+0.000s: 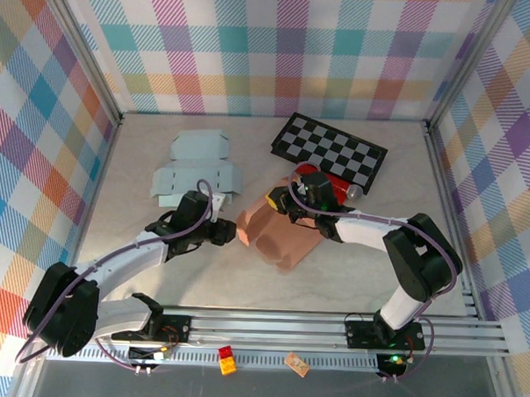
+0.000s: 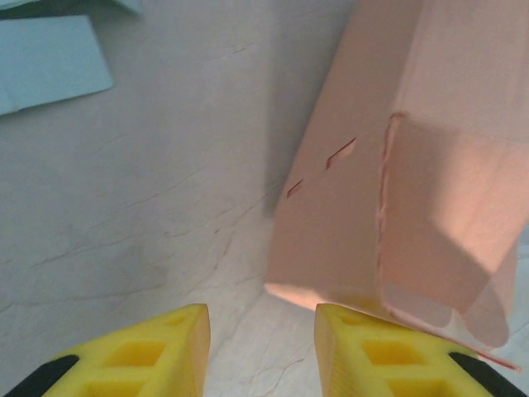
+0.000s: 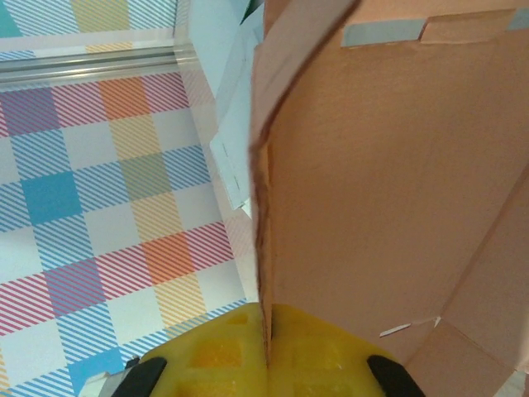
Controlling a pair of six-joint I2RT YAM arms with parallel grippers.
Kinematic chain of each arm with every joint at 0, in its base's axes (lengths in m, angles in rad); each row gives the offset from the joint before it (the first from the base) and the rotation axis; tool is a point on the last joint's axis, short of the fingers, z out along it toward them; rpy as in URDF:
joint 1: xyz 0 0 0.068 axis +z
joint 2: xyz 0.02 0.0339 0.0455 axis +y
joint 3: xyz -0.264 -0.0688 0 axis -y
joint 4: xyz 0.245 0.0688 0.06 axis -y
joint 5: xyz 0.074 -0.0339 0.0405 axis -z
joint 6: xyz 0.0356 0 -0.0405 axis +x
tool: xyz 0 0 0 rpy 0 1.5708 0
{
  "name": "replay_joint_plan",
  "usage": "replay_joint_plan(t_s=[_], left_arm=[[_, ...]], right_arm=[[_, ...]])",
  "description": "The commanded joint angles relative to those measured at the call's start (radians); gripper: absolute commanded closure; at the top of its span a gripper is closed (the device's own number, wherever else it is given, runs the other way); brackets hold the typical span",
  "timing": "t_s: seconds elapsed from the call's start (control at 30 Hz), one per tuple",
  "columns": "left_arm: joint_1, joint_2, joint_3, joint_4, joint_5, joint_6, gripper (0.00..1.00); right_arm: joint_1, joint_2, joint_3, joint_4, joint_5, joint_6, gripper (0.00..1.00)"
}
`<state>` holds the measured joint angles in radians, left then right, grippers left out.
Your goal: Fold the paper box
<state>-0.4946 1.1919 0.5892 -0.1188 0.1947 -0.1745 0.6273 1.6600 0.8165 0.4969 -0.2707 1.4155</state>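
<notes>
Top external view: the paper box (image 1: 276,239), a salmon-pink blank half raised into shape, lies at the centre of the frame between the two arms. The right gripper (image 1: 282,202) is clenched on its upper edge; its wrist camera shows one upright panel pinched between the yellow fingers (image 3: 215,351), probably to keep that wall standing while the other side is worked. The left gripper (image 1: 231,235) sits just beside the box's left end, and in its own view (image 2: 261,347) the jaws stand apart with nothing between them, a scored flap with two small slots rising just above the right-hand finger; it looks lined up to push or catch that flap, though whether finger and card touch is hard to tell. Pale blue flat blanks (image 1: 196,173) lie at upper left, a checkerboard (image 1: 330,150) at upper right, and a red object (image 1: 323,179) partly hidden below it. The table (image 1: 130,272) is pale and marbled, and plaid walls (image 1: 271,49) enclose it.
</notes>
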Motion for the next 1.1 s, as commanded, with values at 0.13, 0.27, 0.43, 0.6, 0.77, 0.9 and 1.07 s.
replay_joint_plan(t_s=[0.13,0.27,0.43,0.6,0.77,0.9,1.07], left_arm=[[-0.002,0.039,0.004,0.078,0.099,0.091,0.59],[-0.018,0.055,0.006,0.085,0.126,0.122,0.59],[-0.044,0.05,-0.006,0.068,0.127,0.162,0.57],[-0.048,0.039,-0.047,0.102,0.11,0.159,0.55],[-0.05,0.115,-0.017,0.119,0.104,0.173,0.56],[-0.056,0.13,-0.012,0.153,0.109,0.17,0.57],[-0.081,0.141,-0.015,0.159,0.081,0.173,0.58]], right_arm=[[-0.006,0.012,-0.018,0.042,-0.021,-0.023,1.0],[-0.008,0.015,-0.01,0.038,-0.025,-0.018,1.0],[-0.014,0.016,-0.003,0.037,-0.022,-0.012,1.0],[-0.017,0.019,0.009,0.034,-0.035,-0.01,1.0],[-0.017,0.021,-0.001,0.035,-0.041,-0.008,1.0],[-0.017,0.026,-0.01,0.055,-0.045,-0.007,1.0],[-0.017,0.036,-0.025,0.093,-0.048,-0.004,1.0]])
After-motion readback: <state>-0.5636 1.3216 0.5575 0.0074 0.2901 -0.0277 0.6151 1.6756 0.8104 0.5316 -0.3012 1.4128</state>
